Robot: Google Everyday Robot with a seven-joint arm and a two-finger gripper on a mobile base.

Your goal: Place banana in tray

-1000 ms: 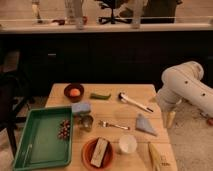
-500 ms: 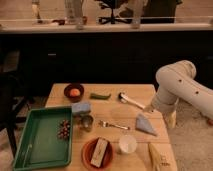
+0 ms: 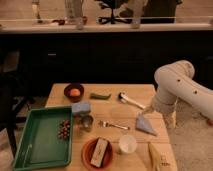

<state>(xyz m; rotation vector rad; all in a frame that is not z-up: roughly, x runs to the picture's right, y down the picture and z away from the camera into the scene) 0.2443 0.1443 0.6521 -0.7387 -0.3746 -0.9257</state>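
The banana [image 3: 157, 157] lies at the front right corner of the table [image 3: 116, 111], close to the right edge and just beside the white cup [image 3: 127, 144]. The green tray [image 3: 31, 131] sits at the far left side, well apart from it, with a bunch of dark red grapes [image 3: 64, 130] in its right part.

The claw [image 3: 171, 120] hangs off the right edge of the table, behind the banana. It is spread wide and, as far as I can see, it carries nothing.

I judge the banana to be light, rather soft and easy to bruise, with a smooth skin. A gentle hold across the middle of its length looks the safest, so that it does not tip.

The corner gives little room, with 2 table edges near, so a push could send the banana to the floor. On the way to the tray stand the cup, the orange plate [image 3: 87, 156] with a tan block [image 3: 99, 151], the fork [image 3: 114, 125] and a small metal cup [image 3: 87, 121]. A lifted path above them seems needed, and the left part of the tray has room
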